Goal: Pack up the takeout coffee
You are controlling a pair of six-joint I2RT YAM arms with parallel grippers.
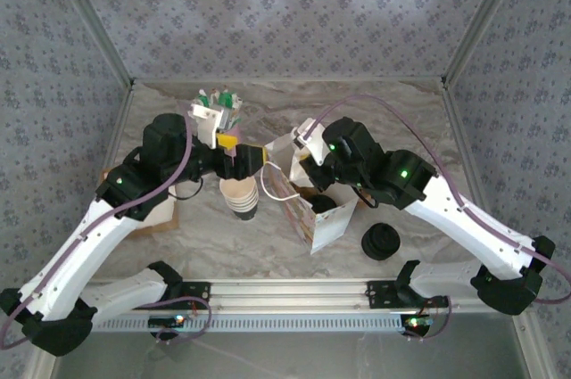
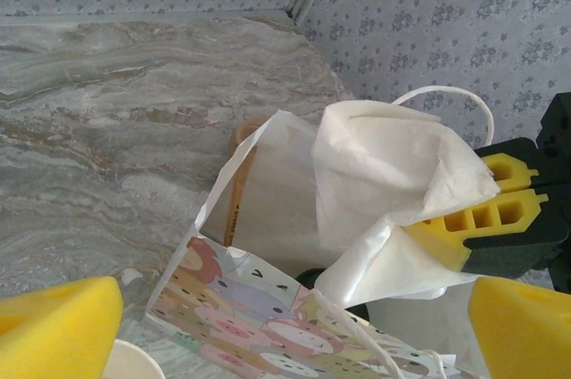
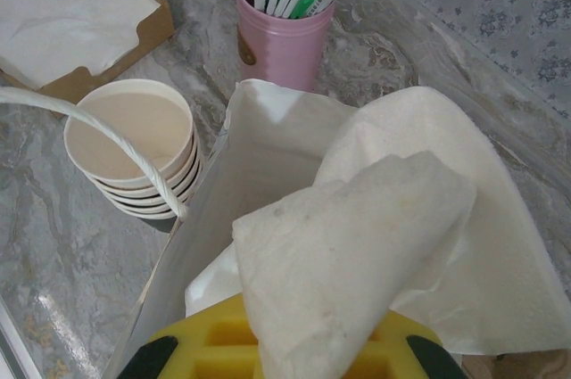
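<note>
Coffee (image 1: 323,204) sits down in bag (image 2: 250,303), only bit of black lid showing. Bag stands mid tabletop, a little toward near edge. Right gripper (image 2: 464,218) pinched tight on white napkin (image 3: 357,236), holding it over bag mouth. Left gripper (image 1: 243,154) spread wide, holding nothing, above cups (image 1: 241,199) just left of bag. Lids (image 1: 382,241) right of bag. Pink cup (image 1: 223,102) with sticks toward far edge. Tray (image 3: 147,36) of napkins by left edge.
</note>
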